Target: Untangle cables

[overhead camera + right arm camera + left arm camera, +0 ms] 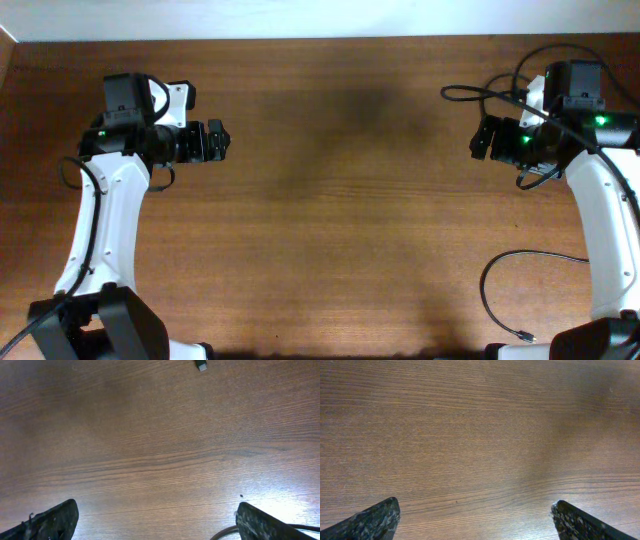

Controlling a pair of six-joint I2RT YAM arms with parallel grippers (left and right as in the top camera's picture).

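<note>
One thin black cable (487,278) lies on the table at the lower right and curves down to a small plug (522,335). A second black cable (478,94) loops at the upper right beside the right arm, with a bend pointing left. In the right wrist view a small plug (201,366) lies at the top edge, and a cable curve (224,534) shows by the right finger. My right gripper (483,138) (157,506) is open over bare wood. My left gripper (216,140) (475,505) is open at the far left, away from any cable.
The brown wooden table (330,200) fills the view, and a pale wall strip runs along its far edge. The arm bases stand at the near corners. Thicker black wires hang on both arms.
</note>
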